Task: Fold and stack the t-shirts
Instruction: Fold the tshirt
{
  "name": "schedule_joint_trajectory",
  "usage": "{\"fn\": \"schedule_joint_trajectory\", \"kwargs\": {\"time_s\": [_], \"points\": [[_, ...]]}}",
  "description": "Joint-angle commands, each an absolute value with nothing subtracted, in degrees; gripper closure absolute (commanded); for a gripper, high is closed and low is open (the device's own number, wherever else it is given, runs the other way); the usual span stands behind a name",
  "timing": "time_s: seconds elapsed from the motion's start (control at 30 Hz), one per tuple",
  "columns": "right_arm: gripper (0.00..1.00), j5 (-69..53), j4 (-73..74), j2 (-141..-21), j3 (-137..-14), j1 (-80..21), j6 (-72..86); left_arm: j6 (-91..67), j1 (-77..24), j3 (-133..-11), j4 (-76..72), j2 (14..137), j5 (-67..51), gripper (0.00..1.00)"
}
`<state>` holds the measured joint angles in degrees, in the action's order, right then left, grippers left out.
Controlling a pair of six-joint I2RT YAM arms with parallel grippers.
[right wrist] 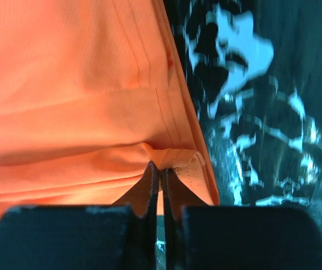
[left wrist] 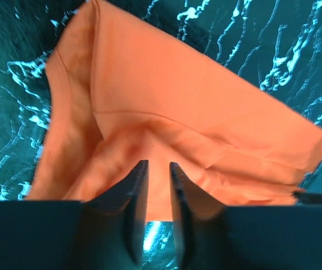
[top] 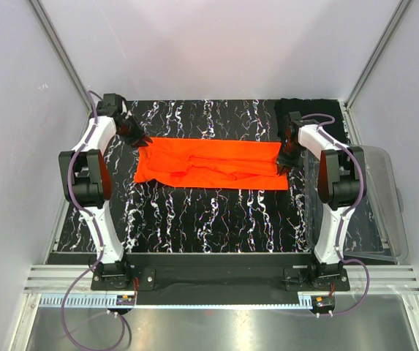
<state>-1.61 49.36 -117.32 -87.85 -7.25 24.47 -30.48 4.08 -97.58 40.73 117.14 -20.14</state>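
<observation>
Orange-red t-shirt (top: 213, 162) lies as a long band, looks folded lengthwise; crosswise folds left. Black t-shirt (top: 308, 108) bunched beyond its far-right corner, unfolded, nothing stacked. Right gripper (right wrist: 159, 167) pinches its right edge. Left gripper (left wrist: 158, 164) at its left end, jaws slightly parted, no clear hold.

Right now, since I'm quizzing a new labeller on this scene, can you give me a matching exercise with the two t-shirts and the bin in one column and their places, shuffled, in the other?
Things:
1. orange-red t-shirt
2. black t-shirt
3. clear plastic bin

Places:
A. far right corner of the marbled mat
B. at the right side, nearer the front
C. spread flat across the middle of the mat

Pairs: 1-C, 2-A, 3-B
</observation>
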Motion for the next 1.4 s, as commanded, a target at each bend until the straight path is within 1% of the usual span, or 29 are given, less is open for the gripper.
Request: {"fn": "schedule_joint_trajectory", "kwargs": {"time_s": [0.0,0.03,0.1,0.13,0.2,0.27,0.3,0.37,0.4,0.5,0.57,0.7,0.77,0.87,1.2,1.33,1.37], "points": [[0.92,-0.97,50.62,-120.14,-92.98,-6.07,21.98,-26.99,4.13,-103.61,44.37,117.07,-16.72,0.62],[0.81,-0.36,53.06,-121.02,-93.95,-5.89,21.54,-26.2,4.04,-103.97,44.99,114.9,-13.13,0.57],[0.75,1.49,54.31,-120.15,-95.45,-5.98,19.96,-24.44,4.22,-102.4,45.61,111.46,-9.95,0.49],[0.66,2.36,54.4,-117.88,-95.01,-5.98,19.52,-24.17,4.39,-99.61,45.62,109.79,-8.19,0.45],[0.62,2.37,54.32,-115.24,-93.35,-5.89,18.72,-23.82,4.39,-95.91,45.44,104.43,-8.0,0.44],[0.6,0.18,54.05,-112.07,-91.25,-5.98,18.02,-23.99,4.39,-88.88,44.22,99.44,-8.96,0.43],[0.6,-1.39,53.88,-111.1,-90.36,-6.06,17.93,-24.17,4.48,-83.64,43.51,98.1,-9.75,0.43],[0.59,-4.3,53.35,-108.64,-87.73,-5.98,18.02,-25.22,4.57,-78.6,41.67,94.85,-11.86,0.43],[0.58,-5.18,53.09,-107.33,-86.84,-6.06,18.1,-25.83,4.83,-74.22,41.05,92.4,-12.56,0.43],[0.57,-8.34,51.42,-105.13,-82.98,-6.06,18.46,-28.91,5.36,-67.62,38.06,89.48,-16.16,0.41],[0.57,-10.63,50.45,-104.59,-80.52,-6.06,19.16,-30.49,5.54,-66.28,37.01,89.47,-17.49,0.4],[0.57,-10.9,48.87,-102.14,-76.65,-6.06,19.78,-33.65,6.32,-64.26,36.21,90.52,-18.36,0.39],[0.57,-10.99,48.6,-101.69,-74.8,-6.06,19.78,-35.5,6.59,-63.46,36.04,91.14,-17.23,0.36],[0.57,-11.34,47.03,-101.69,-72.78,-6.06,19.69,-36.21,6.86,-62.75,34.72,92.72,-16.7,0.36],[0.58,-10.55,46.84,-103.62,-76.37,-5.98,19.6,-35.07,6.86,-64.25,33.84,97.12,-14.51,0.36],[0.59,-11.25,47.2,-105.9,-79.27,-6.06,20.21,-34.28,6.94,-64.42,33.84,98.52,-13.45,0.42],[0.59,-11.34,47.2,-106.34,-79.63,-5.98,20.48,-33.49,6.86,-64.77,33.92,98.87,-13.1,0.46]]}}
